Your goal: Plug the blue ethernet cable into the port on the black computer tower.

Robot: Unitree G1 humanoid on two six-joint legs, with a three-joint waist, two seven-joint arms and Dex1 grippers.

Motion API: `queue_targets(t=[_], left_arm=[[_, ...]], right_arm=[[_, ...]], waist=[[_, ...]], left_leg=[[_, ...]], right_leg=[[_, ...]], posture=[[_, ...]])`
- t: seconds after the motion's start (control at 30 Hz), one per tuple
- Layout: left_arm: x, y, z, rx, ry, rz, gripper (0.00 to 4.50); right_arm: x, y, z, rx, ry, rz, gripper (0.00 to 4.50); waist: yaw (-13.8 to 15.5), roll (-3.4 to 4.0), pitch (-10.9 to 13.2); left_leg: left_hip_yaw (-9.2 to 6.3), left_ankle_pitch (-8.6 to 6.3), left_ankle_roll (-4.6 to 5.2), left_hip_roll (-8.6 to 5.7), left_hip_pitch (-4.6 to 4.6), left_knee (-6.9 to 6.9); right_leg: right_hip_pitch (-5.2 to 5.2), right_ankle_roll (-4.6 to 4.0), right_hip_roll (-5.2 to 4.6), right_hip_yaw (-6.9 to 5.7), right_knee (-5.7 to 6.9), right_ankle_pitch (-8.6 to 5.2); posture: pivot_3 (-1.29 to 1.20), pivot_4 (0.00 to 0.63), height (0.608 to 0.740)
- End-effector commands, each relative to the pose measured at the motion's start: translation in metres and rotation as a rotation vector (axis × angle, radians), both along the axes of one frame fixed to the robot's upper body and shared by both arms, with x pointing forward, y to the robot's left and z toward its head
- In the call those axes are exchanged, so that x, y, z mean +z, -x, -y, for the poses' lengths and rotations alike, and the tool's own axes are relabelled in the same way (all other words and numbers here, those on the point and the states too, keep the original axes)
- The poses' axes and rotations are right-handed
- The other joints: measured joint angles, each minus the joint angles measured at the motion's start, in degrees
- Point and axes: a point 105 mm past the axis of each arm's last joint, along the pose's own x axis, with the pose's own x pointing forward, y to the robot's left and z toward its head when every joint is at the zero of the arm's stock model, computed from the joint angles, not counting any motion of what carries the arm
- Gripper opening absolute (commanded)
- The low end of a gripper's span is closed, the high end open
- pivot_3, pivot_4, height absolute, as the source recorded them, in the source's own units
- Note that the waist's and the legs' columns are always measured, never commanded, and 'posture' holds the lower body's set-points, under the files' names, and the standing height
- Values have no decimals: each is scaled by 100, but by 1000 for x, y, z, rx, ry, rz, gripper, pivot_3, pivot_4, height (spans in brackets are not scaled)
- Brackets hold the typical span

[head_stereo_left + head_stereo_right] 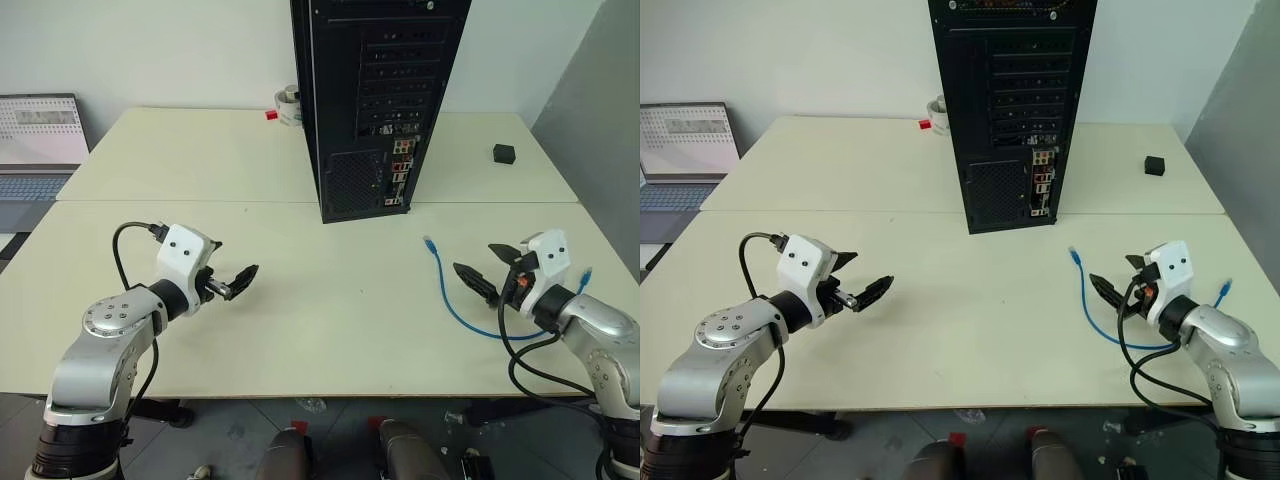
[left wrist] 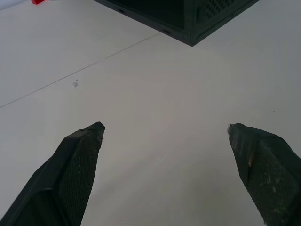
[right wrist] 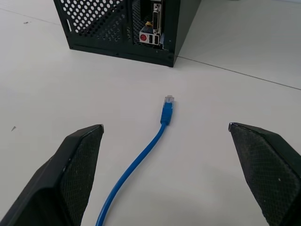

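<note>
Your matte cream surface point(image 1: 300, 330) carries the slotted black computer tower point(image 1: 375, 100) at the far edge and the thin blue ethernet cable point(image 1: 445, 290) curled near its right edge; left end effector point(image 1: 232, 280) and right end effector point(image 1: 487, 268) both released

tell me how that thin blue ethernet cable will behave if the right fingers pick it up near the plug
The thin bright-blue ethernet cable lies in a loose curve on the white table, so it is probably floppy; the free length would likely droop and drag. It looks light. Its small clear-tipped plug seems rigid, so probably the surer place to pinch.
</note>
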Motion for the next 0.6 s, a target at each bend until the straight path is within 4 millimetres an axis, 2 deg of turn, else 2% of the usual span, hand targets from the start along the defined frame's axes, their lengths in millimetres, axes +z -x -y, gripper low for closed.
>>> queue_targets(t=[0.03,0.37,0.6], left_arm=[[13,8,12,-66,-4,71,4466],[9,18,27,-154,-37,60,4466],[8,23,47,-299,-87,65,4466]], right_arm=[[14,2,0,17,28,50,4500],[11,3,-5,26,55,49,4500],[-2,-4,-22,-3,18,-4,4500]], waist=[[0,0,0],[1,0,0],[0,0,0]], left_leg=[[-1,0,0,0,0,0],[0,0,0,0,0,0],[0,0,0,3,1,0]], right_leg=[[0,0,0,0,0,0],[0,0,0,0,0,0],[0,0,2,1,1,0]], posture=[[0,150,740],[0,150,740],[0,150,740]])
